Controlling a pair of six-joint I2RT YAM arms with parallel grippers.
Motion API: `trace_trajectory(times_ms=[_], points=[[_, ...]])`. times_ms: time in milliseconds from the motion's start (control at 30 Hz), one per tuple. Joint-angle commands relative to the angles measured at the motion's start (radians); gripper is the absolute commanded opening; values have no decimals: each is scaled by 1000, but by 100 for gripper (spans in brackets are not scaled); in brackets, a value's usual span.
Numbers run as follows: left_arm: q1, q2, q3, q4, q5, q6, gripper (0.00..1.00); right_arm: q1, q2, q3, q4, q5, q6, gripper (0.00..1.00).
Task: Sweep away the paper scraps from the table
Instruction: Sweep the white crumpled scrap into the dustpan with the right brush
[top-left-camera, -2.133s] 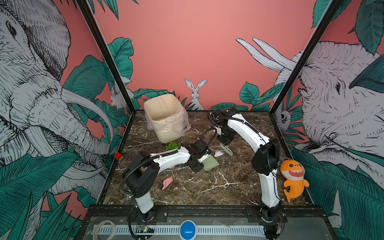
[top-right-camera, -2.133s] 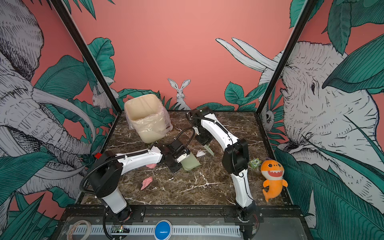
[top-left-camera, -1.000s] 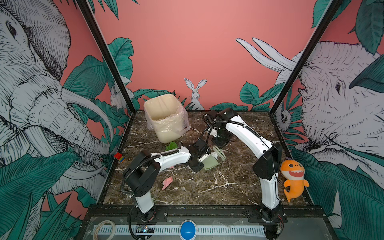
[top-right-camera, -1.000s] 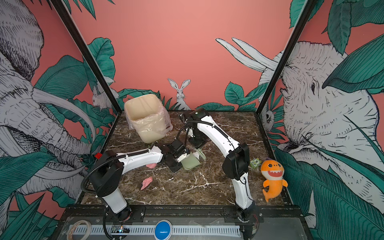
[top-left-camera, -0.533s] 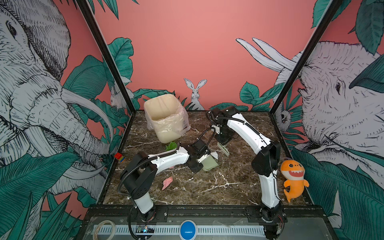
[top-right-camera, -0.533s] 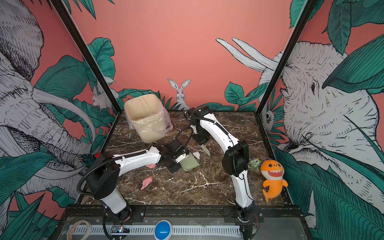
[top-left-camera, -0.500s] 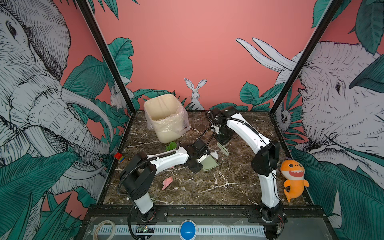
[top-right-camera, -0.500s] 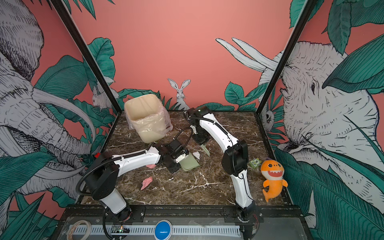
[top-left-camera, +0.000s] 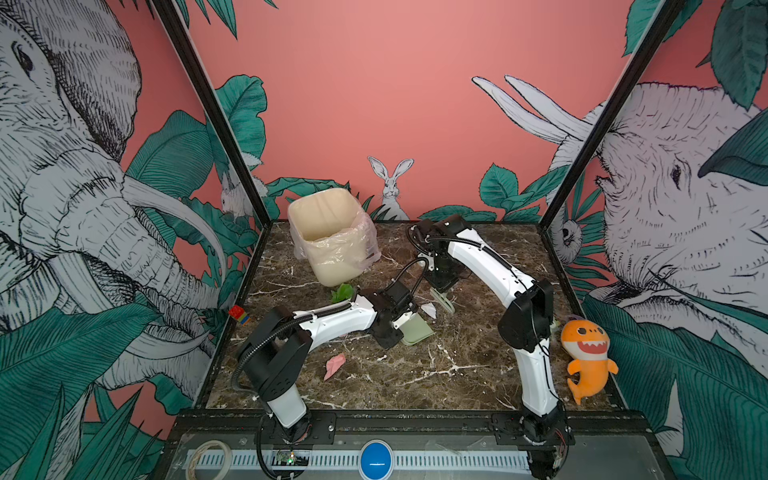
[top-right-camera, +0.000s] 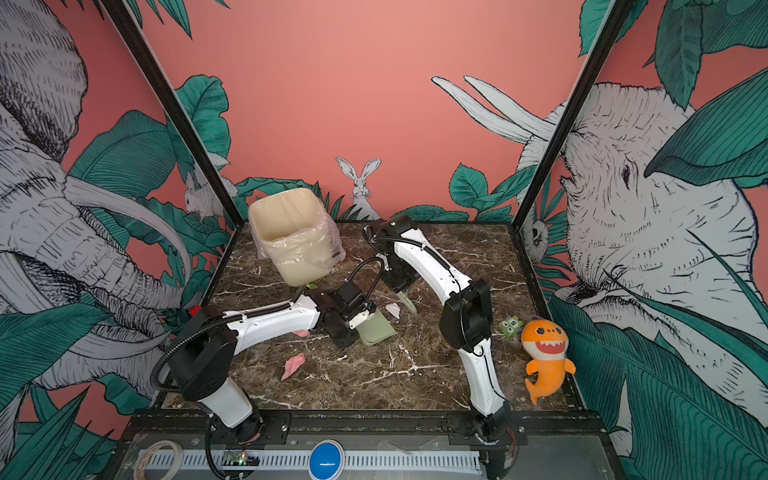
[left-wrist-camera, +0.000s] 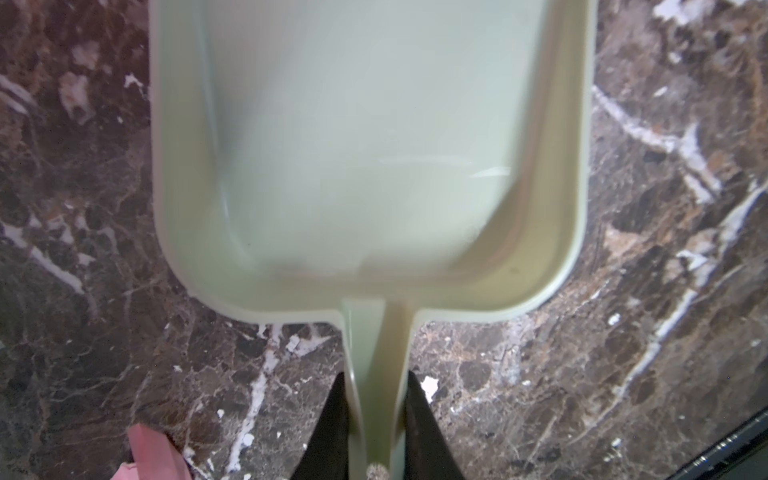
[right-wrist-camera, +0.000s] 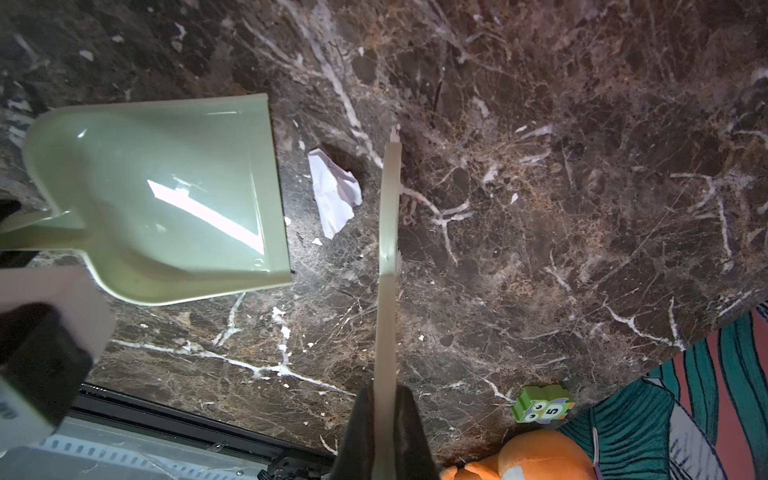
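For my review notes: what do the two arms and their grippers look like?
Both the left arm and right arm have glossy white links with bulky black joints, and a black ribbed cable runs along each. The left gripper and right gripper show dark fingers that taper to narrow tips. No markings are legible.

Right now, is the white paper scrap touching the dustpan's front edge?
Apart. Right wrist view shows bare table between the white scrap and the dustpan.

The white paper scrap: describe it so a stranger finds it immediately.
On the table, find the cream bin, then the pale green dustpan in front of it. The white paper scrap lies off the dustpan's open edge; its neighbours, the pink scrap and the green scrap, are coloured.
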Motion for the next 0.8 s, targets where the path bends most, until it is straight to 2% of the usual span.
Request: trace_trajectory(times_ms=[0,233,500,600,767], points=[[-4,12,25,-22,6,2,13,33,7,13,-44,-39,-7,0],[-4,19,28,-31,3,0,13,86,-24,1,-50,-114,9,0],[-4,19,33,-30,0,-2,13,140,-128,-36,-38,-234,48,0],[-4,17,32,-32,-3,-2,13,141,-159,-60,-37,-241,52,0],[-4,11,31,-30,-5,0,13,112,-183,-117,-14,-158,54,0]])
